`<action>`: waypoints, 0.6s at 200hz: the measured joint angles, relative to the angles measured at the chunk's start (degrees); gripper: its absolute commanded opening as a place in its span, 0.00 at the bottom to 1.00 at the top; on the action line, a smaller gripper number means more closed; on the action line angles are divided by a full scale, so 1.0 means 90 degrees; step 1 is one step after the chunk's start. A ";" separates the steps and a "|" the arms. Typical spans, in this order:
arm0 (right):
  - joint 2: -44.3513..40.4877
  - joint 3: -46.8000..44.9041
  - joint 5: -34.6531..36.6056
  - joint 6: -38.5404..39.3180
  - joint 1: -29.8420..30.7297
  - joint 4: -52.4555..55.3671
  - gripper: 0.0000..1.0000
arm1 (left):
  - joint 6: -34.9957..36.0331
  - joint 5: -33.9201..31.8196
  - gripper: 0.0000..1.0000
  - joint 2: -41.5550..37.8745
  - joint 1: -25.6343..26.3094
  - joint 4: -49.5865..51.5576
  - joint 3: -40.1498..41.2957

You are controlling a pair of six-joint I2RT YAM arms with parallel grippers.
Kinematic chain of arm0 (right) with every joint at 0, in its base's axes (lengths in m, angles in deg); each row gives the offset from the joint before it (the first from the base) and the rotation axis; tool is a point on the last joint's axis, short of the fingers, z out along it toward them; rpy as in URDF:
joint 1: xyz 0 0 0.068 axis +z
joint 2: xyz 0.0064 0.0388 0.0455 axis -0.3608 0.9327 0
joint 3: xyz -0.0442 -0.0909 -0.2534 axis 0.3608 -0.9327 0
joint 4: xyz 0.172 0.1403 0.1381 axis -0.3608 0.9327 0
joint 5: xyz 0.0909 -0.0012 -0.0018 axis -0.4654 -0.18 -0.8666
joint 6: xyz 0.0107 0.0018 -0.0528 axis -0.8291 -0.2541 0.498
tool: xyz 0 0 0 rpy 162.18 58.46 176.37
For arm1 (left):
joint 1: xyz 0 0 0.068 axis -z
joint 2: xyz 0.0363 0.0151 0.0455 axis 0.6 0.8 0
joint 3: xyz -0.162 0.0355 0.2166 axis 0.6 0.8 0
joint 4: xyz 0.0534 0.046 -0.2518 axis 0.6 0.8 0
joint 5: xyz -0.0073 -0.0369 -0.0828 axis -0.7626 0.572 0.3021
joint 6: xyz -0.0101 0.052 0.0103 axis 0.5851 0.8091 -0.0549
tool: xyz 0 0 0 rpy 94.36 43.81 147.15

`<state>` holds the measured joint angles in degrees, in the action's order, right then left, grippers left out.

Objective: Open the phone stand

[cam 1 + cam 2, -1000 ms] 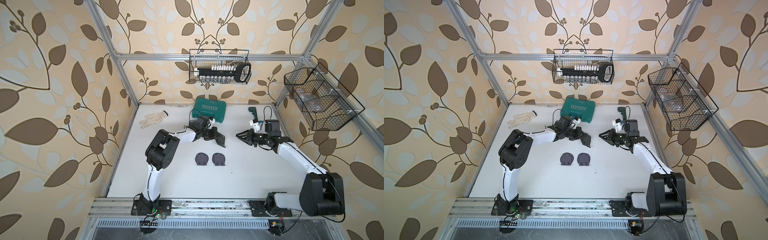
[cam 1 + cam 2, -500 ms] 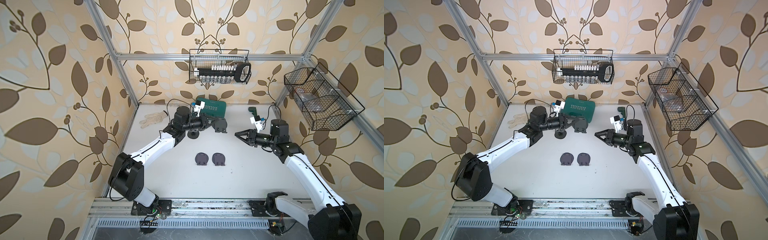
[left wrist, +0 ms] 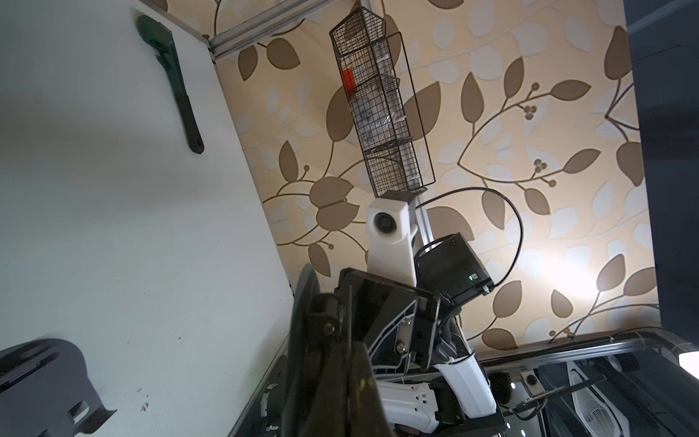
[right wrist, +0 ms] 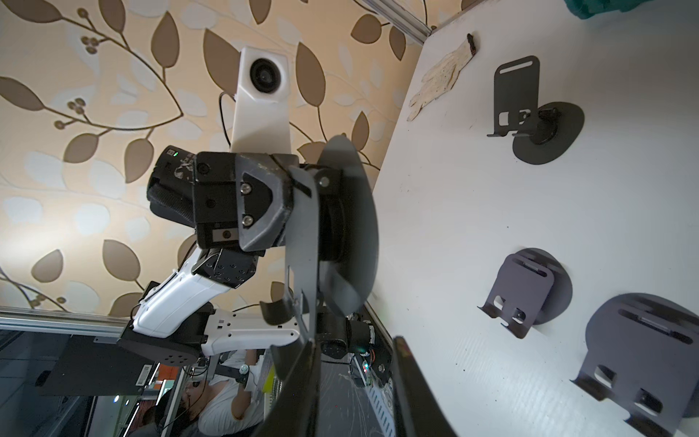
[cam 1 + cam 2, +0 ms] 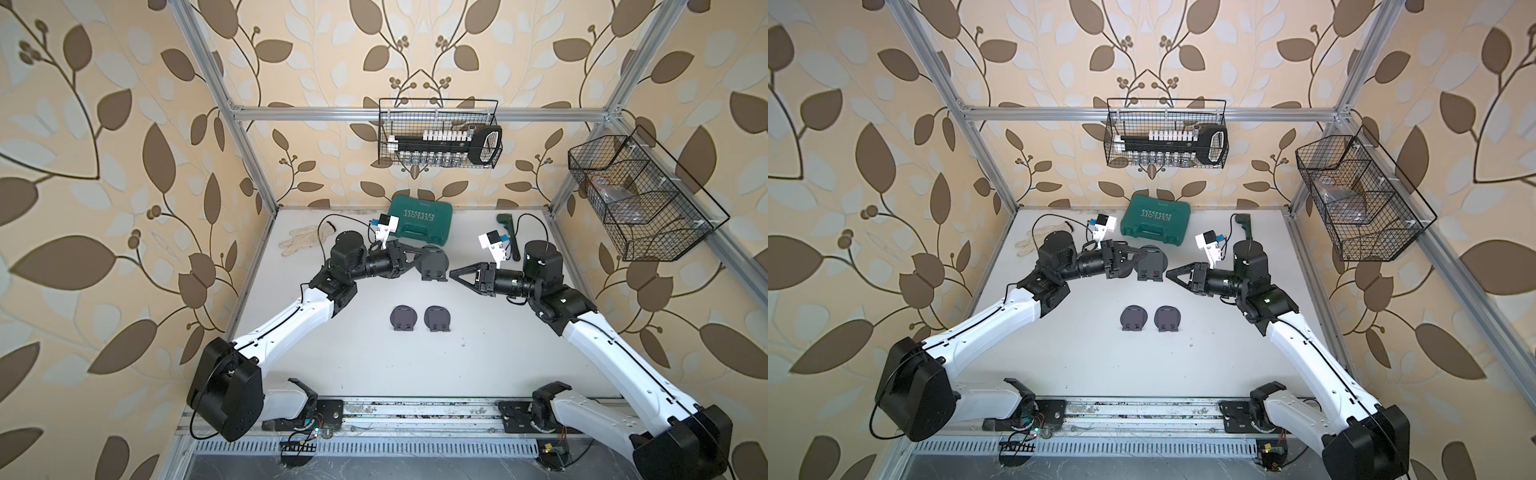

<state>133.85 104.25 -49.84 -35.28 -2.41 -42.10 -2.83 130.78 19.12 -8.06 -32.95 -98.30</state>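
Note:
My left gripper [image 5: 417,259] is shut on a dark grey phone stand [image 5: 433,262] and holds it in the air above the back middle of the table, in both top views. In the right wrist view the stand [image 4: 348,227] shows edge-on, its round base and cradle plate only slightly apart. My right gripper [image 5: 454,272] faces it from the right, open a little, its tips just short of the stand's lower edge. Nothing lies between its fingers [image 4: 302,363]. In the left wrist view the stand [image 3: 302,302] sits between my dark fingers.
Two folded phone stands [image 5: 403,318] [image 5: 437,318] lie mid-table. An opened stand [image 4: 544,128] stands near the white glove [image 5: 301,243]. A green tool case [image 5: 422,218] and a wrench [image 5: 509,232] lie at the back. Wire baskets [image 5: 438,141] [image 5: 640,199] hang on the walls.
Both arms have risen from low over the table. The left gripper has lifted the phone stand into the air, and the right gripper now points at it from the right.

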 measured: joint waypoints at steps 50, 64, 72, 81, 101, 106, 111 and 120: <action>0.0092 0.0000 0.0112 0.0024 0.0085 -0.0036 0.28 | -0.0068 0.0010 0.00 -0.0078 0.0000 -0.0136 0.0136; 0.0189 0.0000 0.0126 0.0024 0.0148 -0.0068 0.28 | -0.0068 0.0024 0.00 -0.0085 0.0000 -0.0182 0.0168; 0.0253 0.0000 0.0138 0.0024 0.0192 -0.0083 0.28 | -0.0073 0.0036 0.00 -0.0090 0.0000 -0.0185 0.0185; 0.0328 0.0005 0.0151 0.0024 0.0250 -0.0100 0.28 | -0.0075 0.0044 0.00 -0.0090 0.0000 -0.0209 0.0199; 0.0469 0.0039 0.0153 0.0027 0.0367 -0.0143 0.28 | -0.0121 0.0046 0.00 -0.0083 -0.0005 -0.0272 0.0223; 0.0498 0.0058 0.0148 0.0027 0.0381 -0.0160 0.28 | -0.0148 0.0046 0.00 -0.0075 -0.0005 -0.0301 0.0226; 0.0520 0.0080 0.0148 0.0027 0.0396 -0.0172 0.28 | -0.0175 0.0044 0.00 -0.0068 -0.0005 -0.0345 0.0238; 0.0539 0.0107 0.0148 0.0027 0.0408 -0.0189 0.28 | -0.0211 0.0039 0.00 -0.0066 -0.0005 -0.0406 0.0267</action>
<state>138.70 105.21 -48.51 -35.04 1.27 -43.80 -4.73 131.13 18.53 -8.10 -36.60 -95.90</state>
